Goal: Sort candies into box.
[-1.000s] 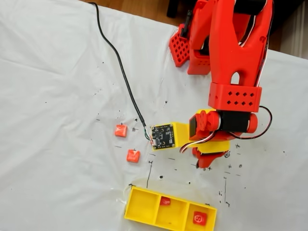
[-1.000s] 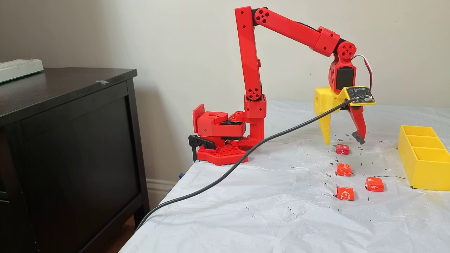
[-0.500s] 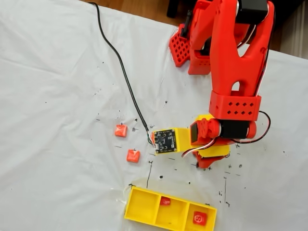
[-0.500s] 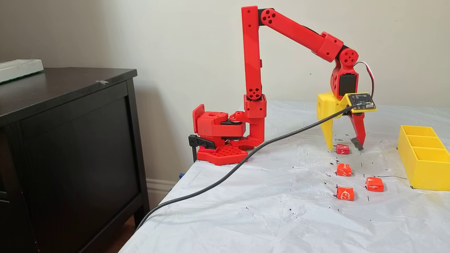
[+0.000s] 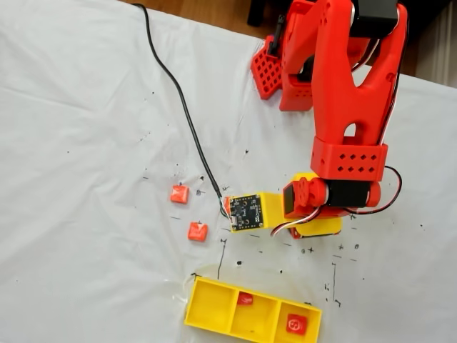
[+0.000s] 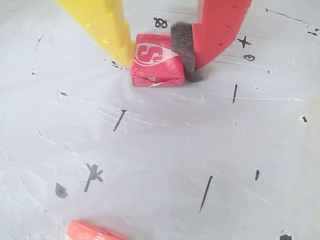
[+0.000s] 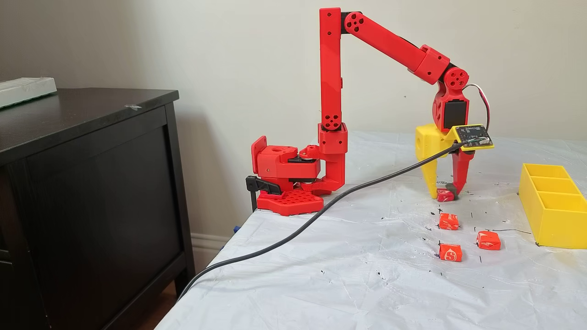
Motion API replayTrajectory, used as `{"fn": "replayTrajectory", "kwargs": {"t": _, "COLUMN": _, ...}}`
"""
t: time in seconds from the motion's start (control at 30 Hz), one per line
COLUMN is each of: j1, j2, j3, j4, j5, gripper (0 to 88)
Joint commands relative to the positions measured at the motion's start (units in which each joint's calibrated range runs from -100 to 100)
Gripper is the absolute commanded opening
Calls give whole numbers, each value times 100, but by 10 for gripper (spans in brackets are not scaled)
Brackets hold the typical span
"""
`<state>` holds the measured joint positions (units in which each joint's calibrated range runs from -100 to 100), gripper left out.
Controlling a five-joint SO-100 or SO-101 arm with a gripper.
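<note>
My gripper (image 6: 155,62) is down on the white-covered table, shut on a deep red candy (image 6: 155,60) with a white marking. The yellow finger (image 6: 107,27) presses its left side and the grey pad of the red finger (image 6: 182,45) its right. The side fixed view shows the same candy (image 7: 444,195) resting on the table between the fingertips. Three orange-red candies (image 7: 448,221) (image 7: 450,252) (image 7: 488,240) lie nearer the camera there. The yellow box (image 5: 214,307) sits at the lower edge in a fixed view, holding one candy (image 5: 245,299) in the middle compartment and one (image 5: 295,325) in the right.
A black cable (image 5: 178,107) runs across the table to the circuit board (image 5: 244,211) on the gripper's yellow plate. The red arm base (image 7: 284,183) is clamped at the table's far corner. A dark cabinet (image 7: 91,183) stands left of the table.
The gripper came down from above the deep red candy and its fingers closed in from open until they pinch it on the table.
</note>
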<state>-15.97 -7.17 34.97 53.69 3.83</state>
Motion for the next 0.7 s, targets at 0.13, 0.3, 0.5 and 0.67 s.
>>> {"fn": "replayTrajectory", "kwargs": {"t": 0.13, "j1": 347, "j2": -1073, "j3": -907, "j4": 628, "j5": 29, "gripper": 2}}
{"fn": "replayTrajectory", "kwargs": {"t": 0.3, "j1": 927, "j2": -1794, "j3": -1935, "j4": 988, "j5": 107, "gripper": 2}}
{"fn": "replayTrajectory", "kwargs": {"t": 0.5, "j1": 1651, "j2": -1743, "j3": -2746, "j4": 579, "j5": 59, "gripper": 2}}
{"fn": "replayTrajectory", "kwargs": {"t": 0.67, "j1": 1923, "j2": -818, "j3": -3474, "j4": 210, "j5": 54, "gripper": 2}}
